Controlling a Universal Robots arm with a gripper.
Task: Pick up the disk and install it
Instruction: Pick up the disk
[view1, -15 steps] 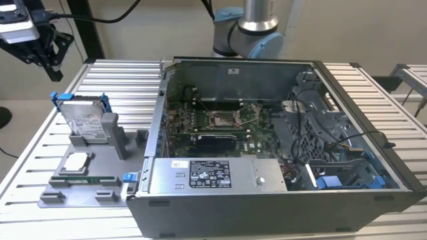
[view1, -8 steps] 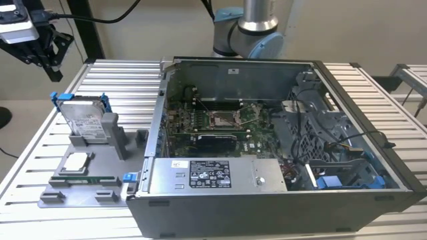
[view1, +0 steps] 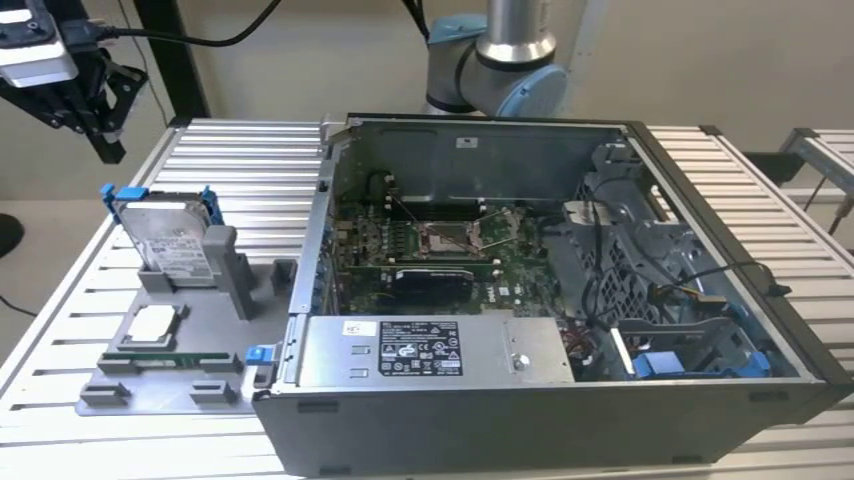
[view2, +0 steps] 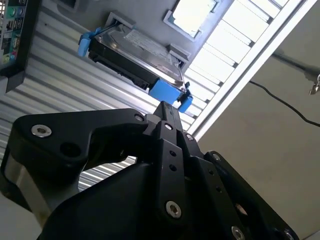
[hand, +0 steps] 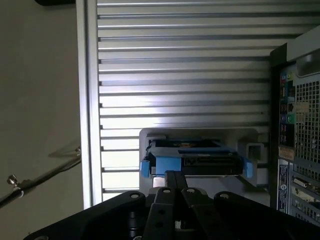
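The disk (view1: 171, 235), a silver-grey drive in a blue carrier frame, stands on edge in a grey holder on the exterior view's left. My gripper (view1: 107, 148) hangs in the air above and beyond it, near the table's far corner, well clear of it. The black fingers are together with nothing between them. In both wrist views the disk (view2: 137, 47) (hand: 195, 157) lies just past the gripper (view2: 167, 107) (hand: 172, 175), with a gap between them.
The grey fixture plate (view1: 100, 395) also carries a small silver chip (view1: 150, 322) and a memory stick (view1: 167, 357). An open computer case (view1: 561, 420) stands on the slatted table (view1: 240, 170), with a power-supply box (view1: 400, 350) and blue-clipped drive bays (view1: 667, 362) inside.
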